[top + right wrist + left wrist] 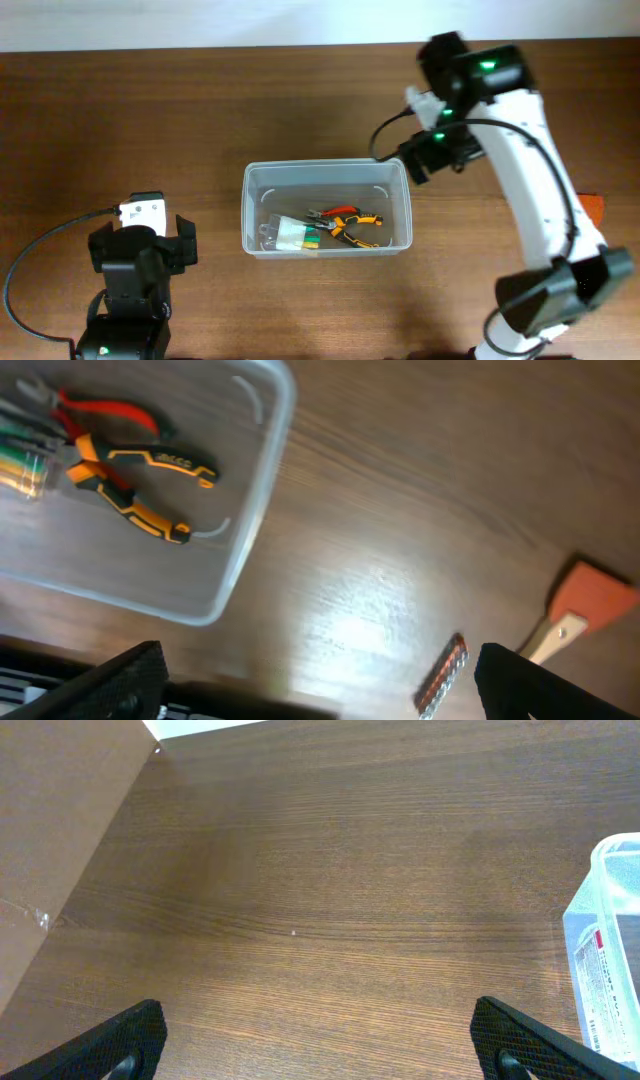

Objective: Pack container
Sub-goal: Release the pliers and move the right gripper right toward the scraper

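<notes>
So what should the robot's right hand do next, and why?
Probably drift the right gripper over the small metal strip lying on the table and lower toward it. Its jaws stand open and empty, the pliers lie in the container, and the strip and an orange-headed tool sit outside it on the right.

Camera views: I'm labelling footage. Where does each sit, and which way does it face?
Overhead: above the table, looking straight down on the container; left arm and right arm show.
Left wrist: low, facing bare table; open left gripper frames it.
Right wrist: looking down at pliers in the container; open right gripper frames it.
Shared: all catch the container.
</notes>
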Action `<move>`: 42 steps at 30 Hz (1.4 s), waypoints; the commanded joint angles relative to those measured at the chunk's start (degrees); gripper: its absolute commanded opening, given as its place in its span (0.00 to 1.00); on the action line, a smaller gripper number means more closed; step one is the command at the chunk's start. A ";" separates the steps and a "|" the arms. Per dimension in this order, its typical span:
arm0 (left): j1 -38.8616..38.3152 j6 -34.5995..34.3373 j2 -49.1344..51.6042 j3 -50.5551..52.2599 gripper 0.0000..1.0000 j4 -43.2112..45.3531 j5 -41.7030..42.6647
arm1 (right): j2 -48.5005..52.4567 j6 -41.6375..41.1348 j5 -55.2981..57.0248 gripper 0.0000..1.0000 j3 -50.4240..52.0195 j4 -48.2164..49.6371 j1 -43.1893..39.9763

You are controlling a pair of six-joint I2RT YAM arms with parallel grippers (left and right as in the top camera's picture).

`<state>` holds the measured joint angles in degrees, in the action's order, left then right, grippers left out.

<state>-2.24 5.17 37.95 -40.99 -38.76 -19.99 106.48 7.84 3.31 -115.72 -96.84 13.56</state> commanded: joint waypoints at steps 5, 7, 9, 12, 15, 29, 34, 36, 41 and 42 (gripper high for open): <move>-0.24 0.92 -0.02 -1.20 0.99 0.09 -0.39 | -13.99 -3.54 -1.86 0.99 -0.96 -0.50 -6.78; -0.24 0.94 -0.02 -1.20 0.99 0.09 -0.39 | -17.77 -3.93 -1.86 0.99 -0.96 -0.50 -7.69; -0.24 0.94 -0.02 -1.20 0.99 0.09 -0.39 | -21.35 -4.50 -1.81 0.99 -0.96 -0.50 -8.09; -0.24 0.92 -0.02 -1.20 0.99 0.09 -0.39 | -26.08 -5.38 -1.73 0.99 -0.68 -0.50 -8.07; -0.24 0.94 -0.02 -1.20 0.99 0.09 -0.39 | -30.67 -5.42 0.35 0.99 0.57 -0.48 -8.09; -0.24 0.92 -0.02 -1.20 0.99 0.09 -0.39 | -36.44 -6.05 1.97 0.99 2.08 -0.48 -8.09; -0.24 0.92 -0.02 -1.20 0.99 0.09 -0.39 | -36.44 -9.64 8.11 0.99 6.34 -0.48 -8.09; -0.24 0.94 -0.02 -1.20 0.99 0.09 -0.39 | -36.44 -10.51 9.90 0.99 8.72 -0.42 -8.09; -0.24 0.92 -0.02 -1.20 0.99 0.09 -0.39 | -37.59 -10.47 9.49 0.99 9.92 -0.31 -8.07; -0.24 0.92 -0.02 -1.20 0.99 0.09 -0.39 | -38.16 -10.49 9.29 0.99 9.92 -0.31 -8.07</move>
<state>-2.24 5.17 37.95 -40.99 -38.76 -19.99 70.22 -1.52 10.83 -105.84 -96.97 5.76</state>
